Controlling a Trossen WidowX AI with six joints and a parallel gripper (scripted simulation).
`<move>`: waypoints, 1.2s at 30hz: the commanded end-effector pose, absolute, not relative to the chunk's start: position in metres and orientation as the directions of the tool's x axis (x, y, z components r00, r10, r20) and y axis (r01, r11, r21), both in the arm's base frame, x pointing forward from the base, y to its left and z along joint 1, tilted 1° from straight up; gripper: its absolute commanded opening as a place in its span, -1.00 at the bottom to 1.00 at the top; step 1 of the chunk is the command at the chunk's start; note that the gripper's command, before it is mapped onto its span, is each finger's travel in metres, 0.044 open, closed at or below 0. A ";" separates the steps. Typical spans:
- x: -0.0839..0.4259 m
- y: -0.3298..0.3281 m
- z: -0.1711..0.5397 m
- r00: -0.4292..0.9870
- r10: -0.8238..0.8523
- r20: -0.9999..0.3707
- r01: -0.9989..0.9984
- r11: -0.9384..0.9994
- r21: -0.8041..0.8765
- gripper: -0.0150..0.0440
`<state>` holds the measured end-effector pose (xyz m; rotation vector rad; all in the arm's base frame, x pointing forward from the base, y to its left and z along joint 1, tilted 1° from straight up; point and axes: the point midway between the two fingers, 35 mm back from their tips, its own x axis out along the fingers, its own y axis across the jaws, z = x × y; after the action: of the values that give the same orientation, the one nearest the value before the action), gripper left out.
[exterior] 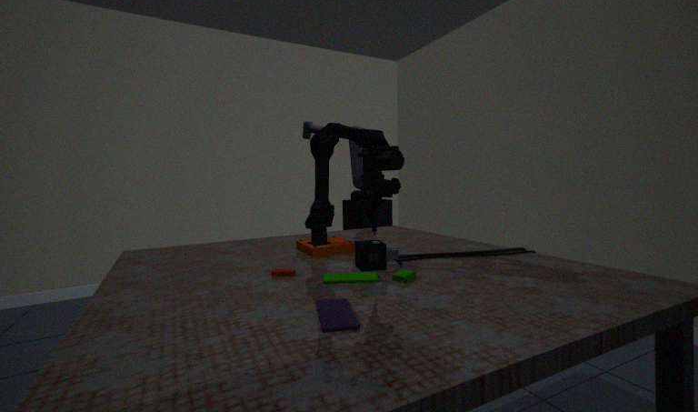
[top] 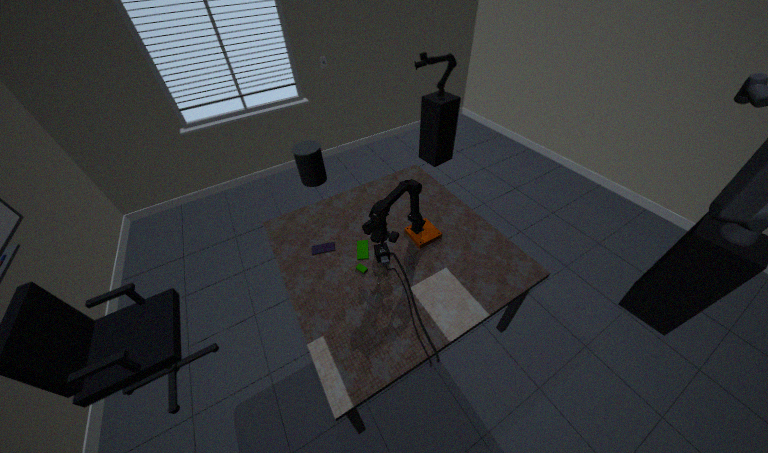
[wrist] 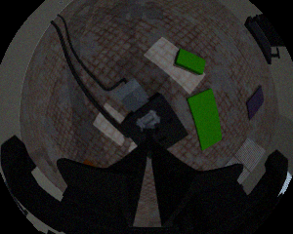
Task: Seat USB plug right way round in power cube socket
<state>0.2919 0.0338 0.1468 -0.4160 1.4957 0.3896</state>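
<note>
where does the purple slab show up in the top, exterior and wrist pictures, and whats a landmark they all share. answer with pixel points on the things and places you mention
Top: the purple slab (top: 323,248) (exterior: 336,315) (wrist: 255,102) lies left of centre, a little below mid-height.
Exterior: near the middle across, in the lower part, nearest the camera of the small items.
Wrist: at the right, slightly above mid-height.
Shared landmark: the long green block (top: 362,249) (exterior: 351,277) (wrist: 205,119), between the slab and the black cube (top: 379,248) (exterior: 370,255) (wrist: 157,119).

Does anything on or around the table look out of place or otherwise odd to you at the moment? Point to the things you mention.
Nothing looks spilled or broken. The one oddity is the pair of dark cables (top: 412,306) (exterior: 463,254) (wrist: 70,63), which runs past the table's edge in the top view, so a snag seems possible. Whether the plug sits askew, I cannot tell.
</note>
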 end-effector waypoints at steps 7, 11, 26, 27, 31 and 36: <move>0.292 0.034 0.147 0.040 -0.007 -0.999 -0.240 0.971 -0.016 -0.49; 0.292 0.034 0.147 0.040 -0.007 -0.999 -0.138 0.990 -0.012 -0.49; 0.292 0.034 0.147 0.040 -0.007 -0.999 0.252 0.968 0.004 -0.49; 0.292 0.034 0.147 0.040 -0.007 -0.999 0.277 0.961 0.005 -0.49; 0.292 0.034 0.147 0.040 -0.007 -0.999 0.376 0.927 0.009 -0.49; 0.292 0.034 0.147 0.040 -0.007 -0.999 0.493 0.870 0.014 -0.49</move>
<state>0.2919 0.0338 0.1468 0.3340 1.5044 -0.3312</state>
